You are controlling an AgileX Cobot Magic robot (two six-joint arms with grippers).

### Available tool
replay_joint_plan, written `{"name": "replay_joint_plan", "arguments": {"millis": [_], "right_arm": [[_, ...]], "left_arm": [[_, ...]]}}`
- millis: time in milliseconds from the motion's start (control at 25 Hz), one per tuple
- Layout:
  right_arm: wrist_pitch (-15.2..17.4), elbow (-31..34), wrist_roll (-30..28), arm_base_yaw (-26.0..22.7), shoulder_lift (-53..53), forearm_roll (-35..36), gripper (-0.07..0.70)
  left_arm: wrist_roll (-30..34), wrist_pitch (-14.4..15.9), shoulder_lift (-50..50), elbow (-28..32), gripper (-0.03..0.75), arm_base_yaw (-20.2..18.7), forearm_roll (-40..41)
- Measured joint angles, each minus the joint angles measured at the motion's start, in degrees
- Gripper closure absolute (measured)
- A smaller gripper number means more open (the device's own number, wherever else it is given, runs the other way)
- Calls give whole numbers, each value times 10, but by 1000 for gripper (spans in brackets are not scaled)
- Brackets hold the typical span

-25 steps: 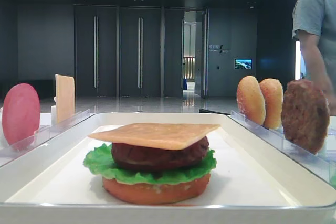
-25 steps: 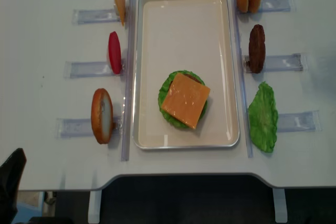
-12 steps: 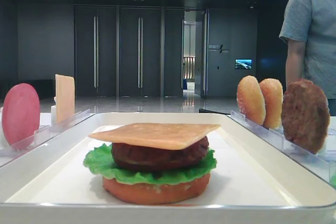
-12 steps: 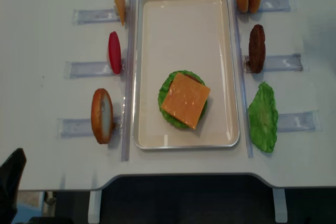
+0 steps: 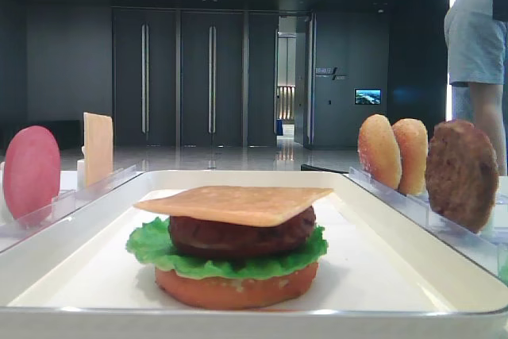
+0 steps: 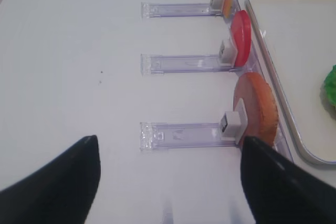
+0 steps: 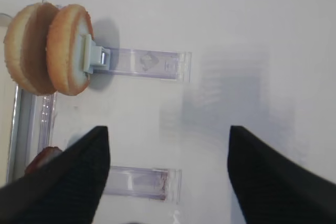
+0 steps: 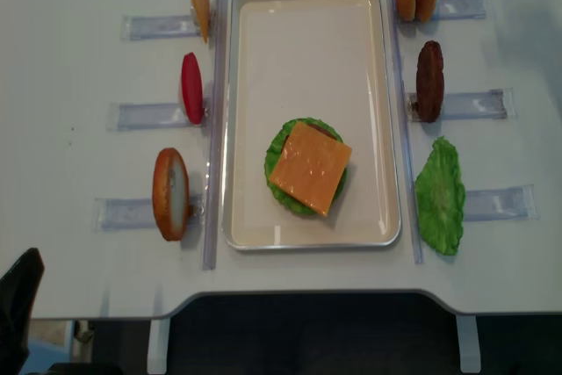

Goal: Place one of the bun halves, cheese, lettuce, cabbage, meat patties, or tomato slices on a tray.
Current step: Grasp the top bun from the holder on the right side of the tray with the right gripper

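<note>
Meanwhile only the bystander shifted; both grippers, left and right, stay spread apart.

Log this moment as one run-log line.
tray: stack topped with cheese | left tool: open, empty | right tool: open, empty, near bun halves

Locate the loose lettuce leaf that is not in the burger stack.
In the overhead view the loose lettuce leaf stands propped in its clear holder just right of the tray, below the upright meat patty.
</note>
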Motion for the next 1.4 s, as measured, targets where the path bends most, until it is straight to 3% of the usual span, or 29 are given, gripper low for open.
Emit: {"name": "replay_joint_plan", "arguments": {"millis": [840, 1400], "right_arm": [[-8, -22, -4, -27, 37, 6, 166], [11, -22, 59, 18, 37, 30, 166]], "left_arm": [[-5, 0, 0, 0, 74, 0, 0], [-5, 0, 0, 0, 74, 0, 0]]}}
